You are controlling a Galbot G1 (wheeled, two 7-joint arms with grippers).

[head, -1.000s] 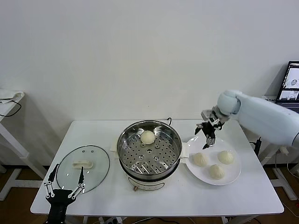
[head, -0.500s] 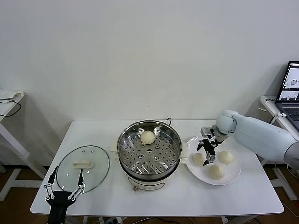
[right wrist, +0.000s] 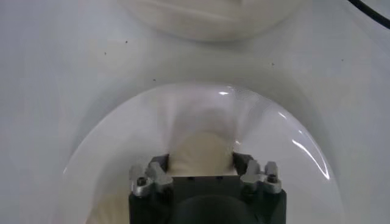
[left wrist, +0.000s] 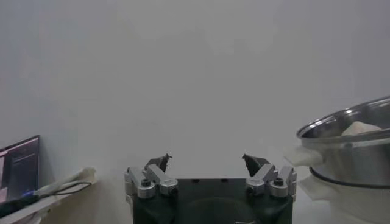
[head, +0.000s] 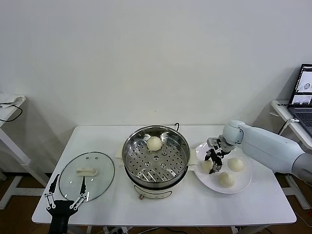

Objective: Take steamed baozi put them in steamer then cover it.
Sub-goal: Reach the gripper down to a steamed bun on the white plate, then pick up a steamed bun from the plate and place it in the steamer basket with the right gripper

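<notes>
So far, one bun (head: 154, 143) sits in the steamer (head: 156, 157), on the tray full of little holes. Three buns wait on the white plate (head: 242, 183) just beside the steamer, and the lid (head: 87, 175) lies flat on the desk (head: 195, 207), well off to the left. That means most of the job is left: three buns to move, then the lid goes on.

The right tool (head: 214, 161) is down on the plate, and its fingers are closing around the bun (head: 208, 165) nearest the steamer. The right wrist view shows that bun (right wrist: 203, 154) tucked between the two fingers. It has not been lifted yet.

The left tool (head: 65, 199) waits raised at the front of the desk, near the lid, with its fingers spread wide and nothing in them.

The buns are round, cream-white and look soft, so a hard squeeze could dent them. The steamer is shiny metal and round. The lid is clear glass with a metal rim and a pale handle (head: 87, 171). The plate is smooth and glossy.
</notes>
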